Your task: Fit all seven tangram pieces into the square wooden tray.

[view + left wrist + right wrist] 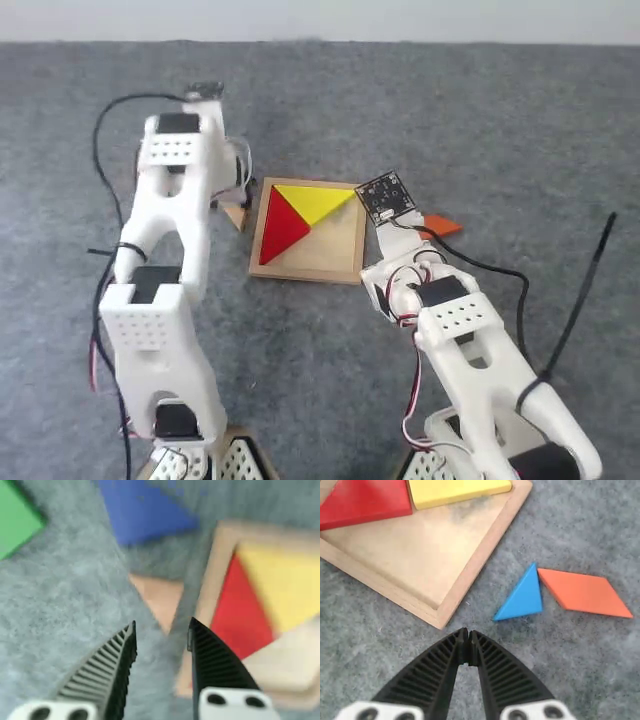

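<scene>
tan triangle (pixel 162 597) next, lying just beside the tray (pixel 335 255)
our left gripper (pixel 162 625) hangs spread over it; we'd keep the finger off the rim. right gripper (pixel 468 632) is pressed together.

The table (pixel 480 110) is covered in grey cloth with a rough, fuzzy, felt-like pile. The tray (pixel 476 560) is pale bare wood, matt, with a slightly smudged floor. The red triangle (pixel 365 500), yellow triangle (pixel 455 490), blue triangle (pixel 522 597) and orange parallelogram (pixel 585 592) look smooth and painted, with a low satin sheen. The left arm (pixel 165 230) and right arm (pixel 470 335) are matt white plastic with perforated panels. The left gripper (pixel 160 630) and right gripper (pixel 468 642) are ribbed black plastic.
</scene>
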